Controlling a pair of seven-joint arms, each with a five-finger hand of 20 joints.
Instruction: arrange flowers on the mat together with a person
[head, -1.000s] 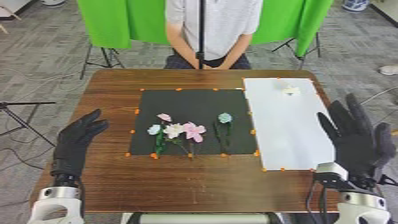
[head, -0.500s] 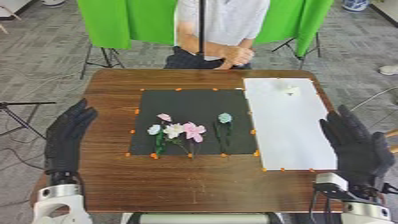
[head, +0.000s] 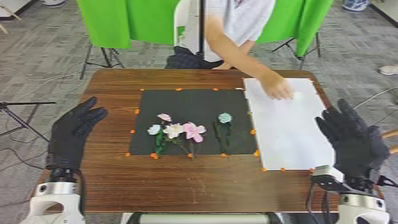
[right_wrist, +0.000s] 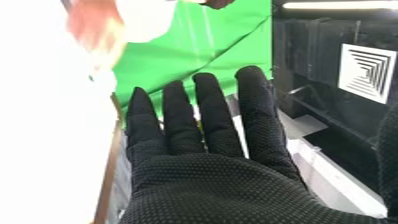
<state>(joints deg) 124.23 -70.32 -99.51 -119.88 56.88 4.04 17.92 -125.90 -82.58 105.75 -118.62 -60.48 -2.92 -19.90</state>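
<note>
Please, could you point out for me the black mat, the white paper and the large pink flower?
Black mat (head: 188, 102): head view, on its bare part beyond the flowers.
White paper (head: 290, 135): head view, on the bare middle of the sheet.
Large pink flower (head: 194, 132): head view, on the bloom's petals.

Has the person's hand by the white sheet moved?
Yes: from beyond the table's far edge, the person's hand has come rightward and nearer, over the white sheet.
</note>
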